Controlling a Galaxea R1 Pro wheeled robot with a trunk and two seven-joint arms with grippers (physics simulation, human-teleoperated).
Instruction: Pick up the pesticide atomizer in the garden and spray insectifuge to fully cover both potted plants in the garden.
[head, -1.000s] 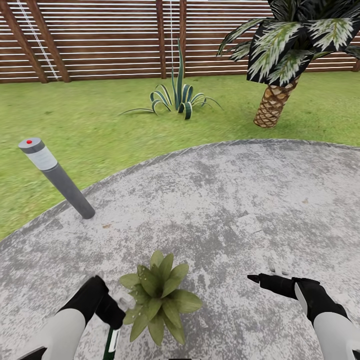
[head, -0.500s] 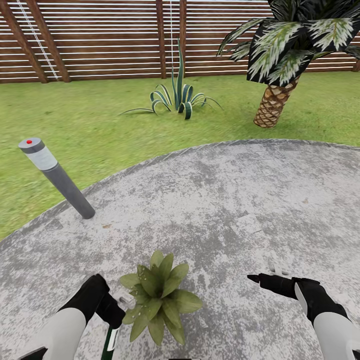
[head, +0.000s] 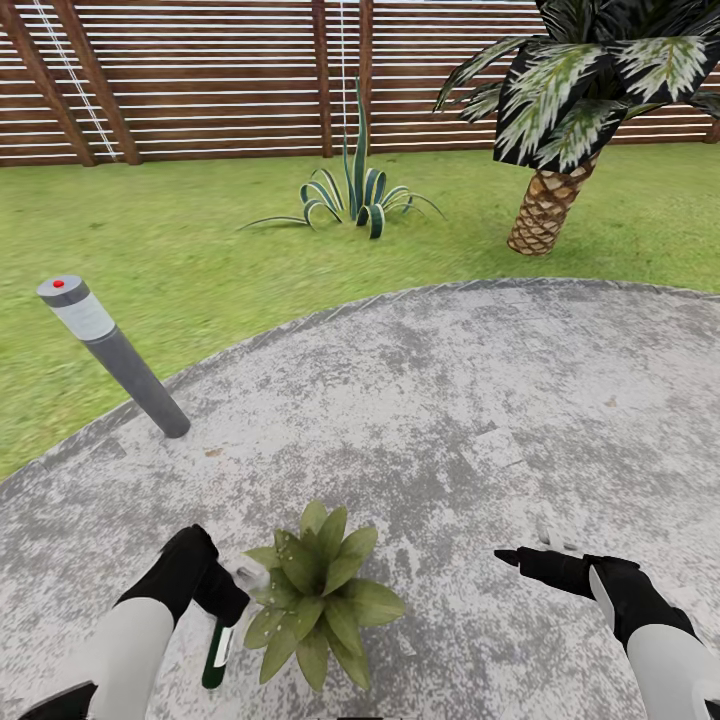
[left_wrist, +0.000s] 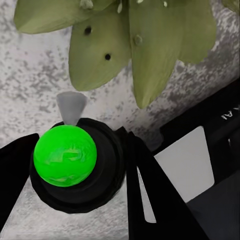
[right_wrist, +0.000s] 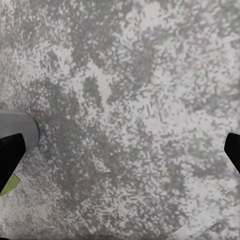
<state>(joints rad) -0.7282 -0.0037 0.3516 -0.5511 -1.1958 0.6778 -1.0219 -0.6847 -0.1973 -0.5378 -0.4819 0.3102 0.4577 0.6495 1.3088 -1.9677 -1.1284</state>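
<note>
Mottled grey, speckled paving forms the round patio (head: 450, 400), edged by green lawn (head: 200, 230) that runs back to a brown slat fence (head: 200, 80). On the lawn beyond the patio stand a palm (head: 548, 200) with a scaly brown trunk and a spiky long-leaved plant (head: 355, 190). At the patio's left edge a grey cylindrical bollard lamp (head: 110, 350) leans, with a red dot on its cap. On the patio's near side sits a potted plant (head: 315, 595), a low rosette of broad green leaves. Just beside it, the left gripper (head: 225, 600) is clamped on the pesticide atomizer (head: 217, 655), a slim dark green bottle with its grey nozzle toward the leaves. The right gripper (head: 525, 555) hangs over bare paving, fingers spread apart.
</note>
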